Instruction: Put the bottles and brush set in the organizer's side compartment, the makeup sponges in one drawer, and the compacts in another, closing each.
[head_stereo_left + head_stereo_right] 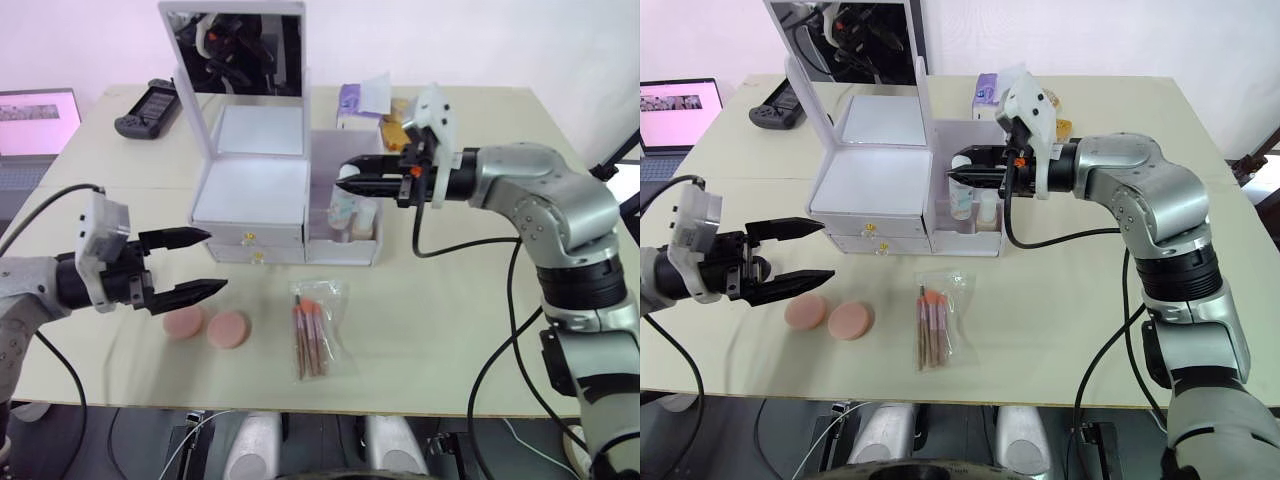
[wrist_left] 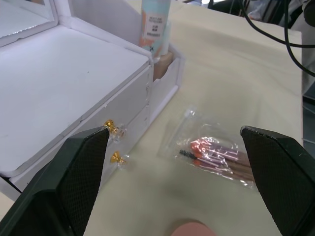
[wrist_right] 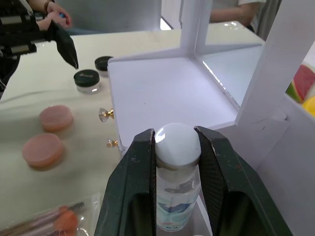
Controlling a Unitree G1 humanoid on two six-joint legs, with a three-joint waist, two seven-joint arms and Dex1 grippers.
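The clear-bagged pink brush set [image 1: 315, 330] is lying lengthwise front-to-back on the beige worktop [image 1: 450, 330]. The left end effector [image 1: 205, 264] is gaping wide, empty. Beyond, the right end effector [image 3: 176, 147] is clamping a white-capped clear bottle [image 3: 174, 191], upright in the white organizer's side compartment [image 1: 350, 215].

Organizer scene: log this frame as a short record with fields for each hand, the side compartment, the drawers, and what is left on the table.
right hand: shut on the white cap of a bottle, over the side compartment
left hand: open, holding nothing, near the sponges
side compartment: holds bottles
drawers: both shut, gold knobs showing
brush set: in its clear bag on the table, in front of the organizer
sponges: two, side by side on the table
compacts: two dark-lidded jars on the table beside the organizer
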